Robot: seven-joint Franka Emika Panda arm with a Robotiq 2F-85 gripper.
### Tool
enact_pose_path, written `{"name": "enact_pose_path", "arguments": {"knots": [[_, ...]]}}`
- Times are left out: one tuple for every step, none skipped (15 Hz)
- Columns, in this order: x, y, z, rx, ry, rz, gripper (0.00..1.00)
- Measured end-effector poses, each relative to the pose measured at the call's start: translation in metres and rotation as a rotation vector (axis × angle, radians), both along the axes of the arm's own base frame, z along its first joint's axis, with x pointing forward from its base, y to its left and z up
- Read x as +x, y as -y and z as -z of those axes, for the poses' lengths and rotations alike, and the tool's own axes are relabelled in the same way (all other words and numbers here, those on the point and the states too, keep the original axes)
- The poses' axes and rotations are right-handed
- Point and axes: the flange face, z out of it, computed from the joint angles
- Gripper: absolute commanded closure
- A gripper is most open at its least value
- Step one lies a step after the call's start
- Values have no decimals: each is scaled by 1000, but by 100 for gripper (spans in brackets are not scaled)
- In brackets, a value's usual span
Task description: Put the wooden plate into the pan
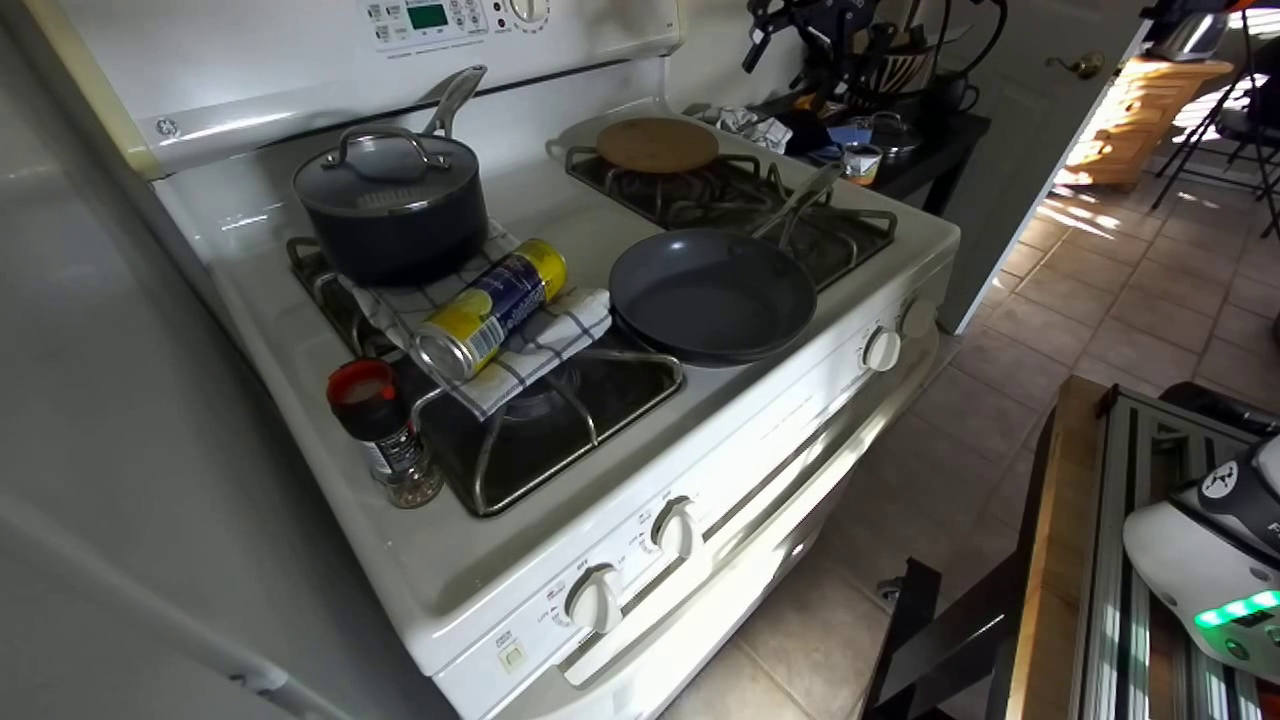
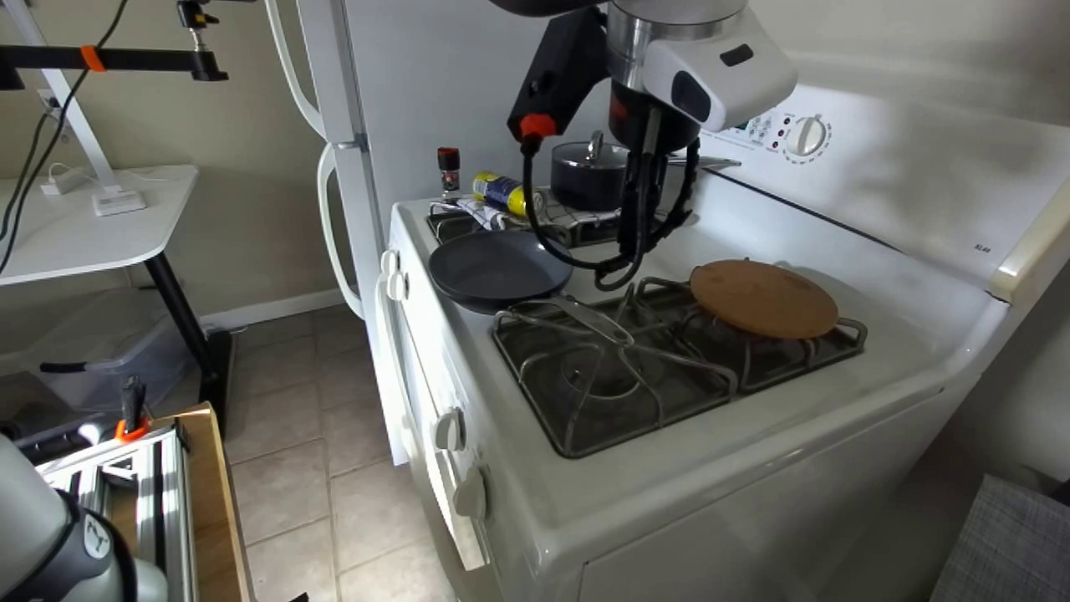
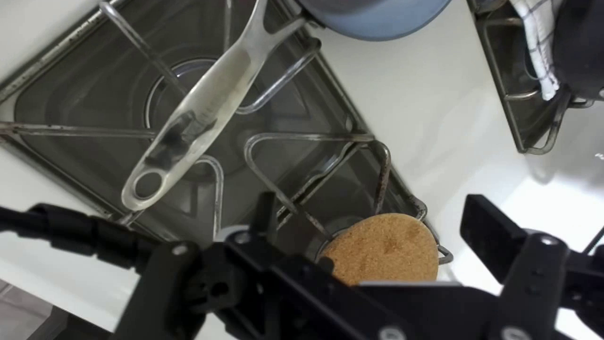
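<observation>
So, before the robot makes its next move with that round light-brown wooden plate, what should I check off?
1. Black two-fingered gripper open and holding nothing: ok.
2. Round light-brown wooden plate in sight: ok, in all three views.
3. Gripper at the plate: not ok, the two are apart in both exterior views.
4. Round dark-grey frying pan free inside: ok, nothing lies in it.
5. Round white stove knobs turned off: cannot tell, their settings are unclear.
</observation>
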Motion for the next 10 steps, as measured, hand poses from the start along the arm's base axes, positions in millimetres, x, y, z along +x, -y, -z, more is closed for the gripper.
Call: {"name": "enact_pose_path", "arguments": {"knots": [[1,0,1,0,0,4,0],[2,1,3,-2,2,12,0],[5,3,7,-5,12,28,0],[9,7,13,1,29,52,0],[14,11,22,10,48,76,0],[19,16,31,20,62,91,0],[24,22,40,31,72,101,0],[29,28,48,43,78,102,0],[35,36,54,54,86,100,0],[41,44,60,60,93,97,0]]}}
